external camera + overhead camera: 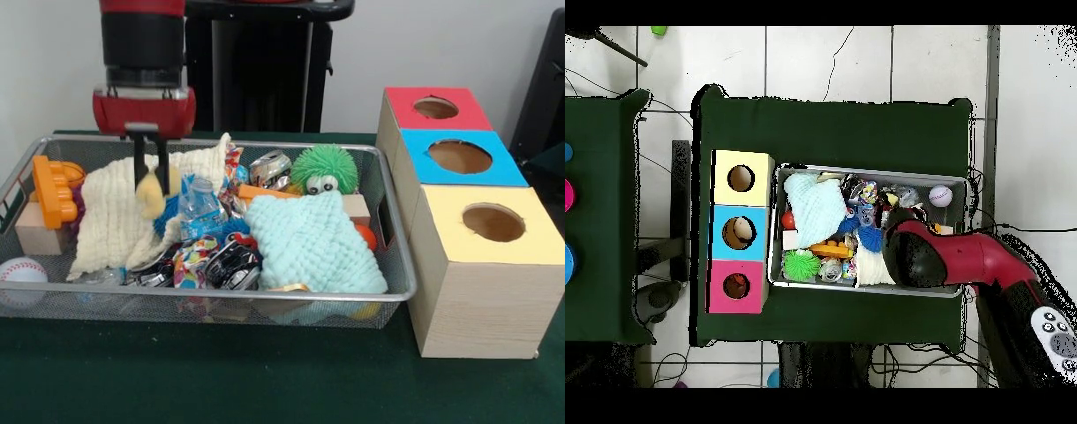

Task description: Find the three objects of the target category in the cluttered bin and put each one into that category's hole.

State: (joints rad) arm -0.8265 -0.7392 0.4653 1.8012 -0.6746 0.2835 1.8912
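The silver wire-mesh bin [221, 292] is full of clutter; it also shows in the overhead view [955, 180]. My gripper [151, 184] hangs over the bin's left part, above a cream cloth [110, 216]. It is shut on a small yellow object [151, 198], held between the black fingers [139, 163] just above the clutter. The hole [435, 108] in the red-faced box is at the far right, and shows in the overhead view [735, 287]. In the overhead view the red arm [930, 255] hides the gripper.
In the bin lie a green spiky ball with eyes [324, 168], a mint knitted cloth [309, 243], a water bottle [199, 208], an orange toy [53, 190], a baseball [22, 269] and a crushed black can. Blue-faced [459, 156] and yellow-faced [493, 223] boxes stand beside the red one.
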